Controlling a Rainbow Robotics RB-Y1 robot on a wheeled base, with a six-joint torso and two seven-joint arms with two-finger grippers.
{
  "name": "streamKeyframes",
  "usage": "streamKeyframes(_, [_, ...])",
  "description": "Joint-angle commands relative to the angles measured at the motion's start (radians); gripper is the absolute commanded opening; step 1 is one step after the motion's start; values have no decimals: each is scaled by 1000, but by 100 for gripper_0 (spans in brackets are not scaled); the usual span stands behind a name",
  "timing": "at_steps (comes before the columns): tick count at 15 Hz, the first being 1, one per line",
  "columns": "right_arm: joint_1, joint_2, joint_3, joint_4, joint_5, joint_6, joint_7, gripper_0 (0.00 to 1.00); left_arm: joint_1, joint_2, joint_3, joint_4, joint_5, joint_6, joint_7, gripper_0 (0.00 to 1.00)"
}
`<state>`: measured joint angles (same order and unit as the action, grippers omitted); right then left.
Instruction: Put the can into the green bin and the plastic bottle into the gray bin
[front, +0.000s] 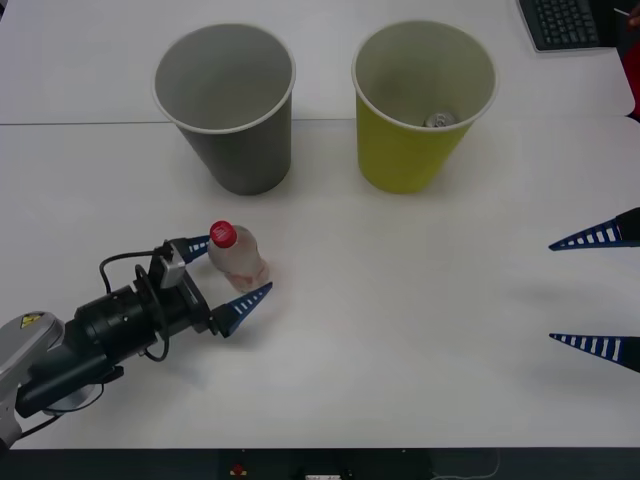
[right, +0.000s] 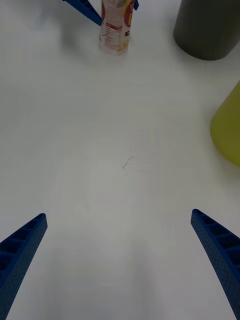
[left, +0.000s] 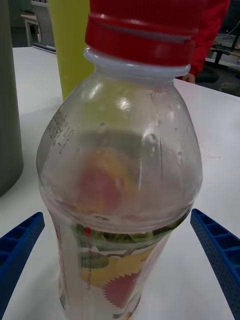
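The plastic bottle (front: 238, 256), clear with a red cap, stands upright on the white table in front of the gray bin (front: 225, 100). My left gripper (front: 232, 268) is open around it, one blue finger on each side; in the left wrist view the bottle (left: 122, 190) stands close between the fingers (left: 220, 255). The can (front: 438, 121) lies at the bottom of the green bin (front: 425, 100). At the right edge of the table my right gripper (front: 552, 291) hangs open with nothing in it. From its wrist camera the bottle (right: 116, 27) and both bins are far off.
The table (front: 400, 330) is white, with open space between the two arms. A black keyboard (front: 560, 22) lies at the far right corner. The bins stand side by side, gray (right: 207, 27) to the left of green (right: 229, 125).
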<state>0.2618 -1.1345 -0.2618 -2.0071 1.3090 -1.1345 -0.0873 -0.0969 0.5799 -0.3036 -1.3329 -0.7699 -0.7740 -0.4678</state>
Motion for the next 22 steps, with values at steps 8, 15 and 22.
streamKeyframes(8, [0,0,0,0,0,0,0,100,-3,-2,-2,-2,-3,4,-17,0])
streamKeyframes(15, [0,0,0,0,0,0,0,100,0,47,0,-71,-72,4,110,0])
streamKeyframes(22, [0,0,0,0,0,0,0,100,52,199,12,-321,-215,47,526,0])
